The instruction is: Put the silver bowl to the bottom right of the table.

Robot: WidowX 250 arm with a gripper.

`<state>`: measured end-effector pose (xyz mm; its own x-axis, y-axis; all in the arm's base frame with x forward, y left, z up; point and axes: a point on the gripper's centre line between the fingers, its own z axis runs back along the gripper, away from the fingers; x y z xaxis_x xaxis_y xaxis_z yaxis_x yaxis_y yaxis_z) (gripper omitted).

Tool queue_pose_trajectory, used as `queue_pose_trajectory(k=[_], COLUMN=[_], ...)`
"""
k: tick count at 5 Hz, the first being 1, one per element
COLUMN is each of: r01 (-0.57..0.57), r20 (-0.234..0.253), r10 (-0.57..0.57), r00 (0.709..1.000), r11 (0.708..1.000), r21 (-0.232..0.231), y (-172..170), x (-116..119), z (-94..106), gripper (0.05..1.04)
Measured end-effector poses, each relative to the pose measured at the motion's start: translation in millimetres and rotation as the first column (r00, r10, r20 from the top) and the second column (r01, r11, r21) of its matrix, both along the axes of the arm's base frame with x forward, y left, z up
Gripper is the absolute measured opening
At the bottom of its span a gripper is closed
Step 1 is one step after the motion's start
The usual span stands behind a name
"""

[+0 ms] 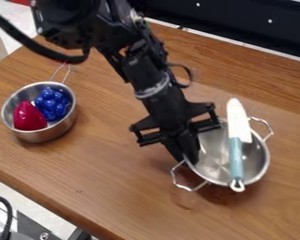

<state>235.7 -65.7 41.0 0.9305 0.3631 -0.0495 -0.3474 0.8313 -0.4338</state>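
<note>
Camera view: claw (pixel 189 154) at 9 o'clock rim of silver bowl (pixel 215 161); whether gripping, cannot tell. Bowl lies toward 4 o'clock of surface (pixel 115 168), knife (pixel 235 152) across it. Best: secure rim, ease toward 5 o'clock, avoid tipping knife.

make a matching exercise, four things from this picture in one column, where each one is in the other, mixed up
1 knife
2 blue toy grapes
3 gripper
4 small pan

A beside the red toy
B lying across the silver bowl
C left on the table, holding both toys
D at the silver bowl's left rim

1-B, 2-A, 3-D, 4-C
</note>
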Motion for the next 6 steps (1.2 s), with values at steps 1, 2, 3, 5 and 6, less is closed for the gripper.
queue_pose_trajectory(k=[1, 2, 3, 5, 6], r01=[0.006, 0.005, 0.004, -0.017, -0.015], r20=[0.012, 0.013, 0.002, -0.013, -0.025], r10=[-0.006, -0.005, -0.004, 0.017, 0.014], r00=[1.000, 1.000, 1.000, 1.000, 1.000], r11=[1.000, 1.000, 1.000, 1.000, 0.999], r21=[-0.006, -0.005, -0.011, -0.023, -0.030], y=[-1, 2, 4, 14, 18], x=[1, 0, -1, 0, 0], z=[0.1, -0.5, 0.0, 3.0, 5.1], gripper=[0.059, 0.073, 0.204, 0.705, 0.956])
